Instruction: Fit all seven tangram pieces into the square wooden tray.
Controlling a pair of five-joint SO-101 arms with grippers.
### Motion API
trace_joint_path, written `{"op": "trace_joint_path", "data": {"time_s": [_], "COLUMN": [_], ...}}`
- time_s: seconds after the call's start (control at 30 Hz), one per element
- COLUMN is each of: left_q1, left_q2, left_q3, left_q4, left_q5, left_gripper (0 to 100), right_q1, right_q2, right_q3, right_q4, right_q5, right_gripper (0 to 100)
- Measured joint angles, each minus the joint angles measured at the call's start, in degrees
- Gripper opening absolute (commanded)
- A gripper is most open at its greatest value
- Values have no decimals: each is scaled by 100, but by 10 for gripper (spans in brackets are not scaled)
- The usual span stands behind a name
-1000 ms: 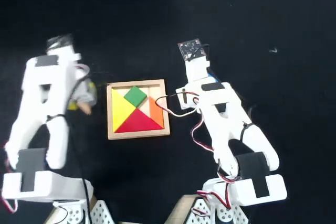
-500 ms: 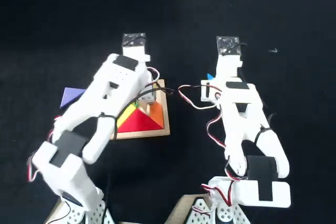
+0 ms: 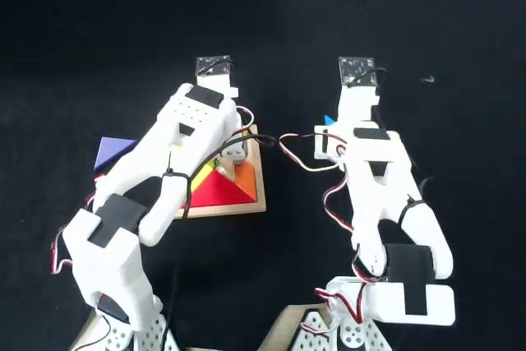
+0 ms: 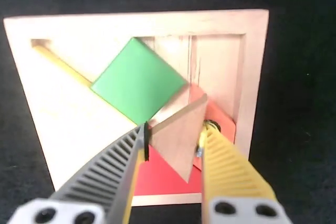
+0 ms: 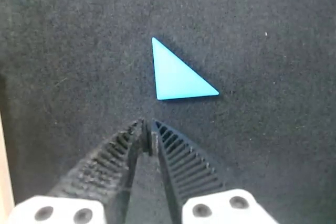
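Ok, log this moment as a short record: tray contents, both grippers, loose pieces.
Tray: square wooden tray holds green square, red triangle, orange piece, yellow piece
Left gripper: shut on a wood-faced triangle over the tray
Right gripper: shut, empty, near the blue triangle
Loose pieces: blue triangle, purple piece, both on the black cloth outside the tray

Wooden tray (image 4: 256, 77) part-filled, pale triangle (image 4: 178, 135) gripped over it, blue triangle (image 5: 174, 77) outside

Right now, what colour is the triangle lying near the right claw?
The triangle is light blue; the right wrist view shows it best.
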Motion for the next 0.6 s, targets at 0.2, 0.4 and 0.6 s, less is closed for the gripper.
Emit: {"op": "trace_joint_path", "data": {"time_s": [0.2,0.4,0.6], "left_q1": [0,-9,-9], "left_q2": [0,0,0], "left_q3": [0,0,0], "left_q4": [0,149,176], "left_q5": [299,448,466], "left_gripper": [253,256,256], "right_q1": [-62,-62,-70], "right_q2": [0,0,0], "right_q3": [0,0,0], "right_q4": [0,0,0], "right_q5": [0,0,0], "right_gripper": [12,12,12]}}
